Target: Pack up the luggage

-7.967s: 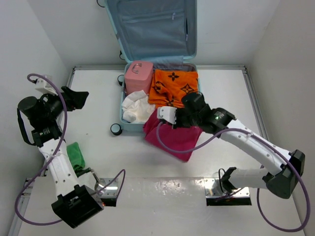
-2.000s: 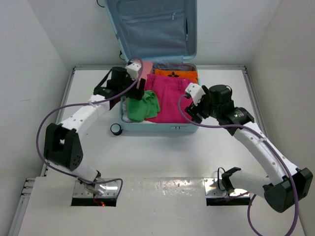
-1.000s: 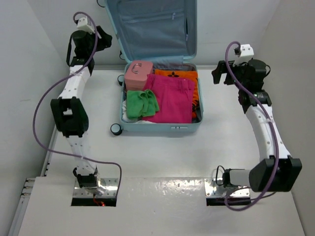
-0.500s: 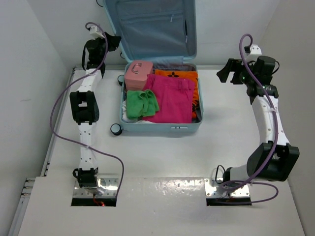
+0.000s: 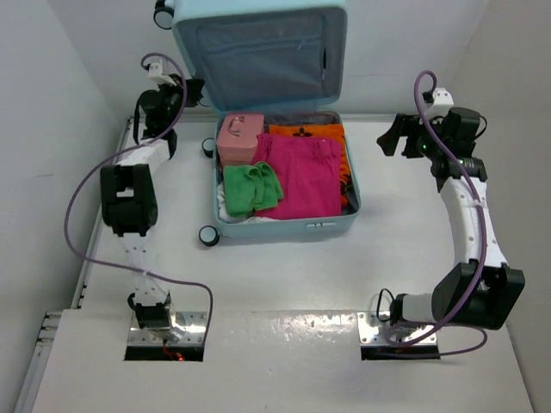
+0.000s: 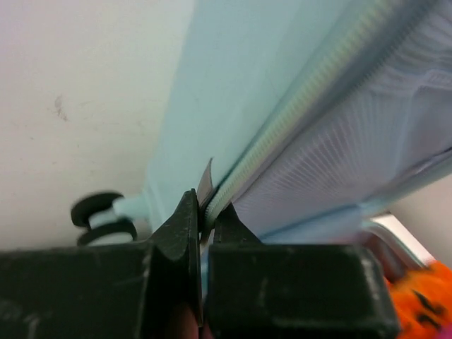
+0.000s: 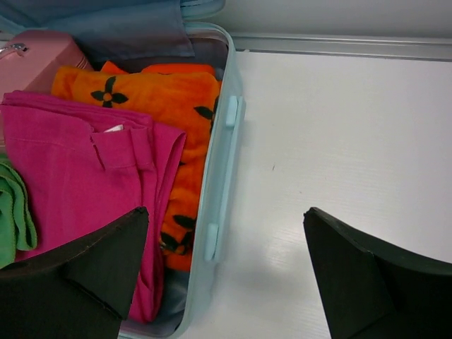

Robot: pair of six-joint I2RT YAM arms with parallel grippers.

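Note:
The luggage (image 5: pixel 286 225), a pale aqua hard-shell suitcase, lies open at the back of the table with its lined lid (image 5: pixel 258 52) raised and leaning forward. Inside are a pink vanity case (image 5: pixel 239 138), an orange patterned cloth (image 5: pixel 301 132), a magenta garment (image 5: pixel 306 176) and a green cloth (image 5: pixel 250 185). My left gripper (image 5: pixel 194 89) is shut on the lid's left zipper edge (image 6: pixel 233 183). To the right of the case, my right gripper (image 5: pixel 392 136) hangs open over the table, holding nothing. Its view shows the case's right rim (image 7: pixel 219 183).
White walls close in the table on the left, right and back. Black spinner wheels (image 5: pixel 207 235) stick out at the case's left side, and another pair (image 6: pixel 104 215) sits at the lid's top. A metal rail (image 7: pixel 339 44) runs along the back edge.
My left gripper has closed on the lid's edge, and the lid has tipped forward. The case has shifted slightly. The right arm has pulled back from over the case to the right.

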